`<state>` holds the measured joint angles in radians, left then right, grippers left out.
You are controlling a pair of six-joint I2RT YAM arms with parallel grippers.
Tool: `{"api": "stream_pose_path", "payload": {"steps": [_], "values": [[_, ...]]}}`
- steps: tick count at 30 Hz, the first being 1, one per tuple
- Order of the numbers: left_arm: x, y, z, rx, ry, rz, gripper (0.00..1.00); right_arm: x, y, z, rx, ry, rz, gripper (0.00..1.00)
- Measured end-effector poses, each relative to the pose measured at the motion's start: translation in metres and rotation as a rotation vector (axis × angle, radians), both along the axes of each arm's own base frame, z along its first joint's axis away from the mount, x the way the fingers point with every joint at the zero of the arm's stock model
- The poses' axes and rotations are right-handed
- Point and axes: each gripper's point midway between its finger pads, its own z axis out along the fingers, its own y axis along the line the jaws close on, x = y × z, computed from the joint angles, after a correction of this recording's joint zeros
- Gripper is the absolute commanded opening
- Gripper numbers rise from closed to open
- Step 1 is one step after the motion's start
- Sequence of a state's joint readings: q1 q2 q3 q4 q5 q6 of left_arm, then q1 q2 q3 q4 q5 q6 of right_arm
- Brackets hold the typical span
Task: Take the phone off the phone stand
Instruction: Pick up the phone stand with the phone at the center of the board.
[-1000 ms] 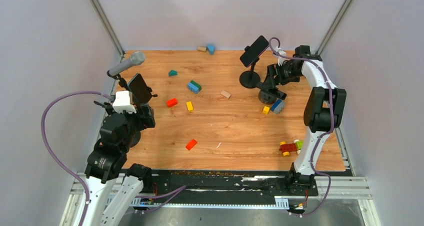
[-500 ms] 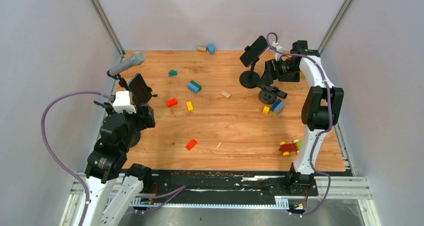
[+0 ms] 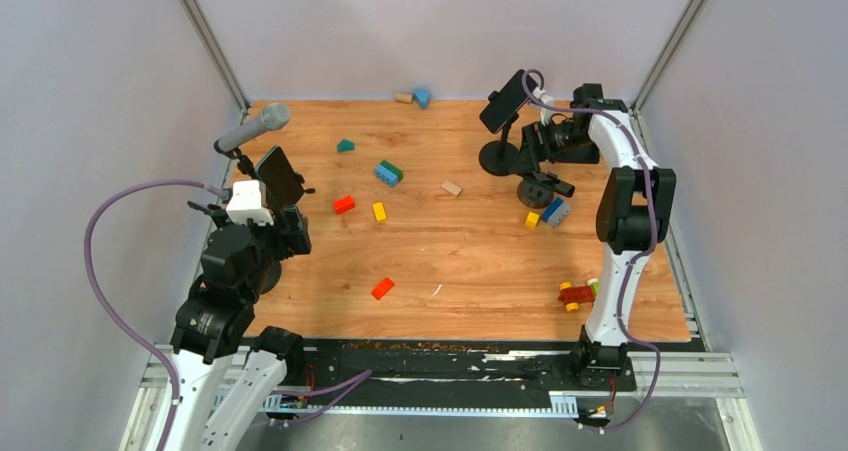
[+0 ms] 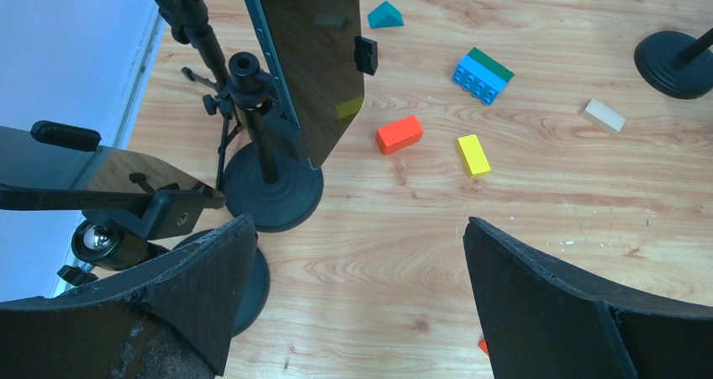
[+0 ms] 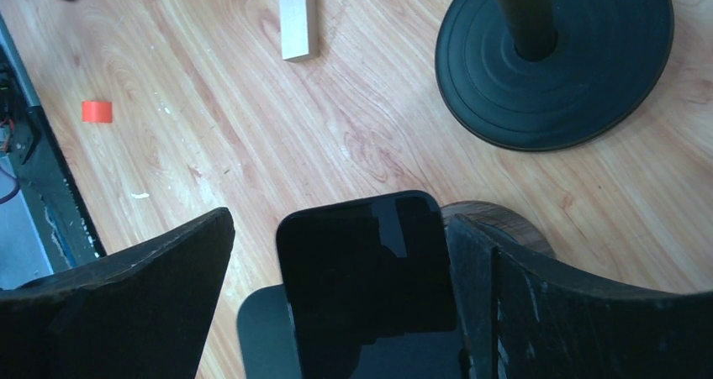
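Phone (image 3: pixel 507 101) clamped on phone stand (image 3: pixel 498 157), far right part of table (image 3: pixel 450 261), tilted, screen dark. In right wrist view it sits between fingers (image 5: pixel 126 312) of right gripper (image 5: pixel 340 228). Jaws spread wide, nothing grasped. One finger's edge lies right along phone's side; contact unclear. Right arm (image 3: pixel 628 186) reaches to far edge, elbow high, wrist turned left toward phone. Left gripper (image 4: pixel 360 228) also wide open, empty, hovering near second phone (image 4: pixel 311 60) on second stand (image 4: pixel 271 194). Left arm (image 3: pixel 225 271) folded at left edge.
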<state>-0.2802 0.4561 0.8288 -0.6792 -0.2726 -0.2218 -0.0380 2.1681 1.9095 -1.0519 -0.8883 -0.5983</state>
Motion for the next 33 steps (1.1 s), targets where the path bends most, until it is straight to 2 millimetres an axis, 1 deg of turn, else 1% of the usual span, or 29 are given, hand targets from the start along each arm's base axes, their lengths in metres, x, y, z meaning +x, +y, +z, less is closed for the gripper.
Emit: {"api": "stream_pose_path", "payload": {"steps": [3,8,12,19,22,23,29,33], "values": [[0.000,0.000,0.000,0.000,0.000,0.000,1.00,0.003,-0.003,-0.006,-0.022,-0.003,-0.003,1.00],[0.000,0.000,0.000,0.001,0.001,0.000,1.00,0.002,-0.011,-0.020,-0.070,0.032,-0.020,1.00],[0.000,0.000,0.000,0.000,0.001,0.000,1.00,0.002,-0.013,-0.022,-0.073,0.036,-0.025,1.00],[0.000,0.000,0.000,0.001,0.002,0.000,1.00,0.000,-0.012,-0.022,-0.053,0.041,-0.022,0.89],[0.000,0.000,0.000,0.001,0.002,0.000,1.00,-0.003,-0.010,-0.024,-0.045,0.053,-0.019,0.81],[0.000,0.000,0.000,0.001,0.002,0.000,1.00,-0.003,-0.010,-0.024,-0.043,0.054,-0.018,0.77],[0.000,0.000,-0.001,0.001,0.004,0.000,1.00,-0.005,-0.007,-0.021,-0.017,0.062,-0.014,0.43],[0.000,0.000,-0.001,0.001,0.004,0.000,1.00,-0.005,-0.007,-0.021,-0.017,0.063,-0.016,0.28]]}}
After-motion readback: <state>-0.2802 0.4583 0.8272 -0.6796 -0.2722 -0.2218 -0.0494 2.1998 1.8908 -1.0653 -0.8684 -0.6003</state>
